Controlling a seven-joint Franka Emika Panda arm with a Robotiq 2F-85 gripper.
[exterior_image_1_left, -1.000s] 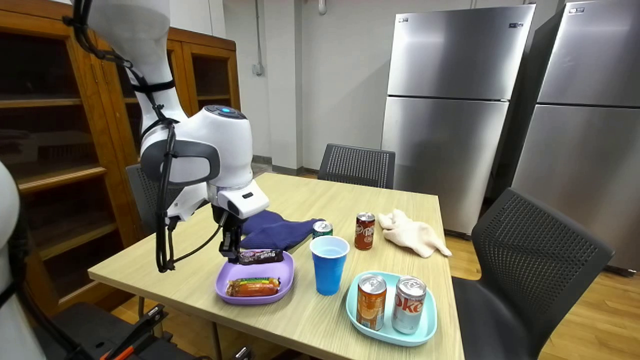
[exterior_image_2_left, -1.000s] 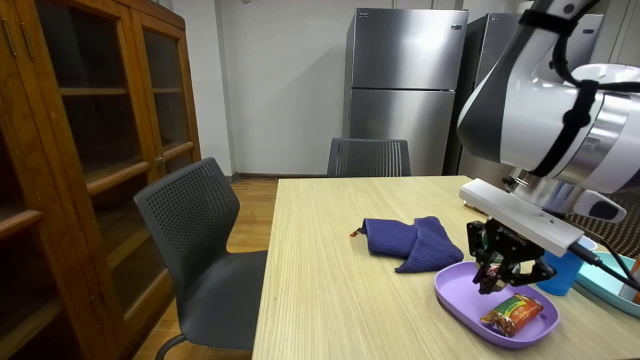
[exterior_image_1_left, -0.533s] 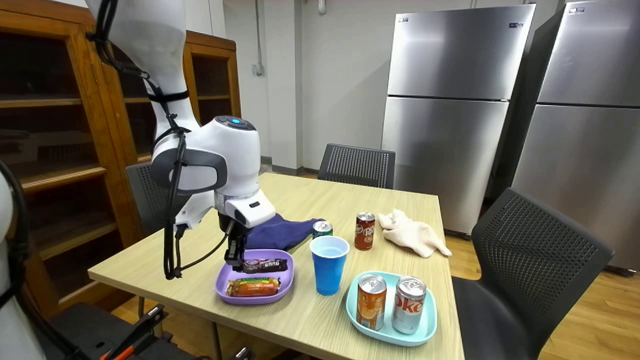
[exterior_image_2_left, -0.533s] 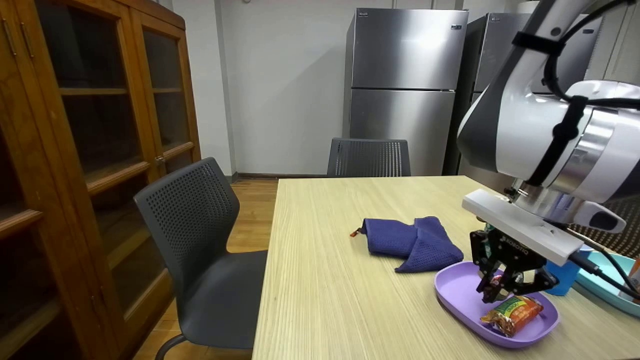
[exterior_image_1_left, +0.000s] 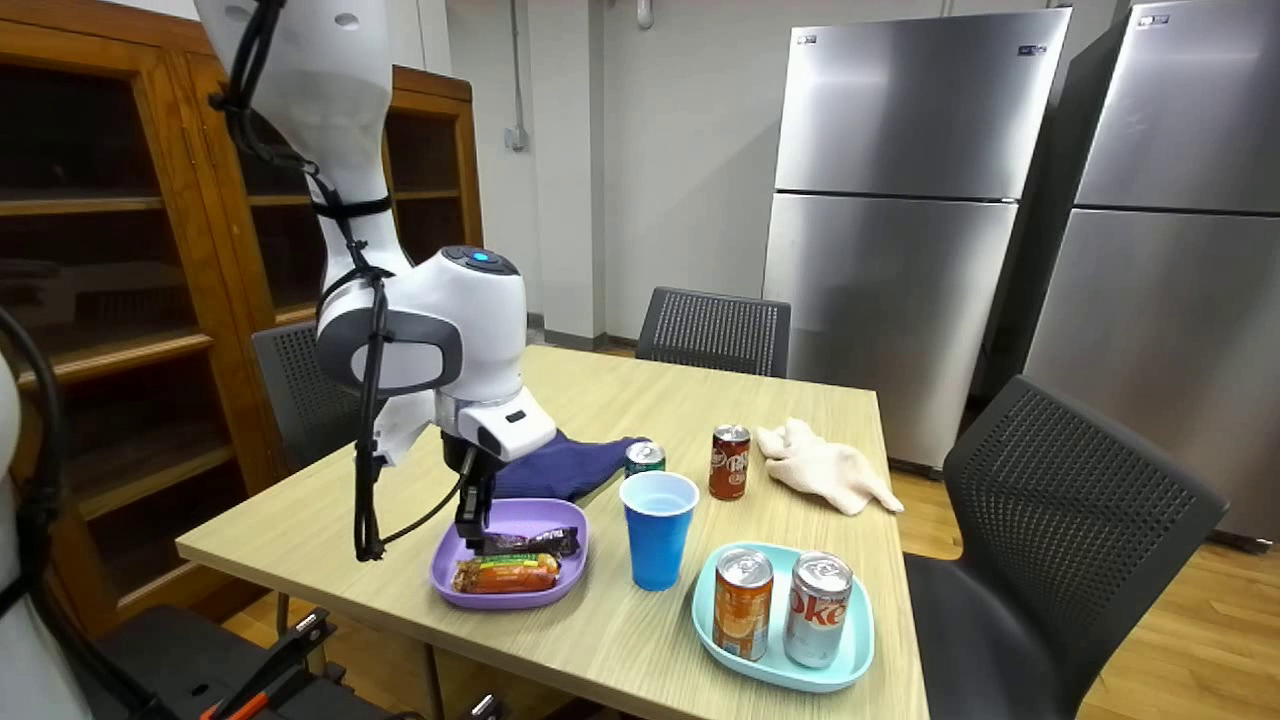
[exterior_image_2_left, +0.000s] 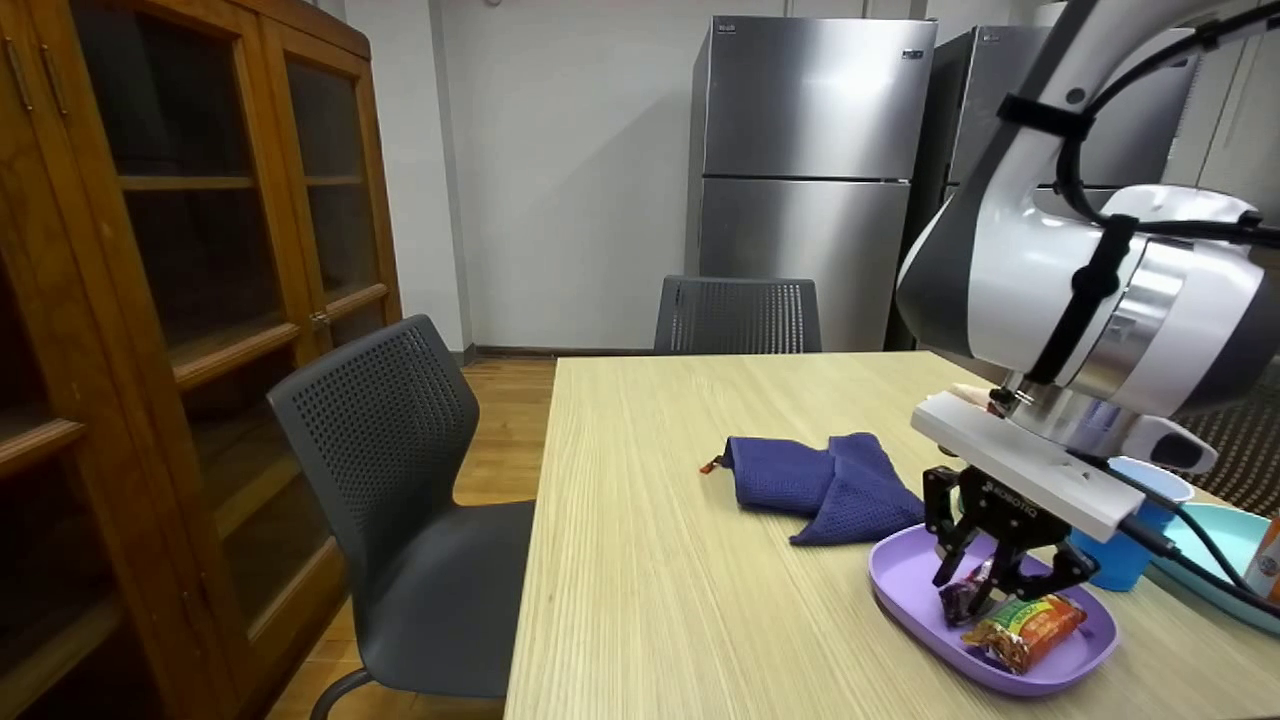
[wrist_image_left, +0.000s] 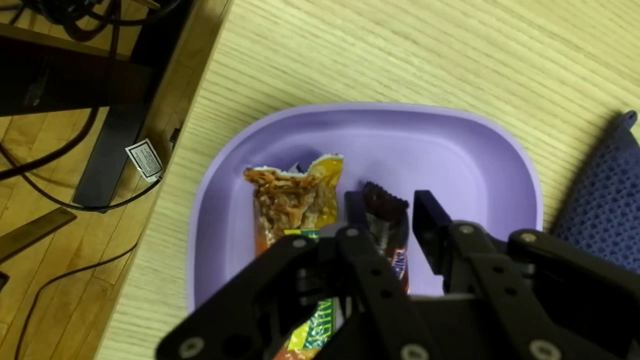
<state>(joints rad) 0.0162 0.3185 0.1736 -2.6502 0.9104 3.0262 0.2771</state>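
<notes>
In the wrist view the gripper (wrist_image_left: 389, 197) obscures the lower part of the dark bar (wrist_image_left: 391, 232), much of the orange-wrapped snack (wrist_image_left: 292, 207) and part of the purple plate (wrist_image_left: 440, 165), the right edge truncates the navy cloth (wrist_image_left: 606, 215), and the white tag (wrist_image_left: 145, 159) bears illegible print.
</notes>
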